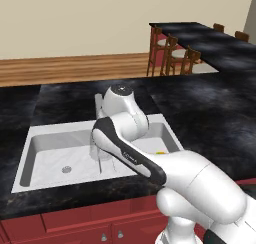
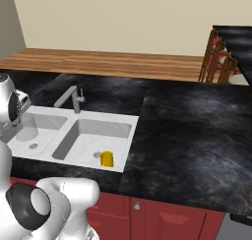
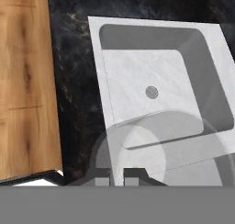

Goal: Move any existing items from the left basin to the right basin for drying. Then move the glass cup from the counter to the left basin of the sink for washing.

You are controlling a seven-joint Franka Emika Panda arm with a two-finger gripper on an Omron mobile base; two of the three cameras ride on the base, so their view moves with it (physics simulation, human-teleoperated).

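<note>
My gripper [image 3: 117, 178] clamps the glass cup [image 3: 156, 149] above the left basin [image 3: 137, 76]. Risk, in my judgement: releasing at this height would tip it or strike the basin floor.

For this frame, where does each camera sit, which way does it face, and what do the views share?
Left base view: behind the arm on its left, facing forward and down at the sink; the white arm crosses it from the lower right.
Right base view: behind on the right, looking over the counter and the yellow cup in the right basin; arm at lower left.
Hand view: on the hand, looking down through the glass cup into the left basin; end effector at bottom.
Both base views share the sink, faucet and stools.
</note>
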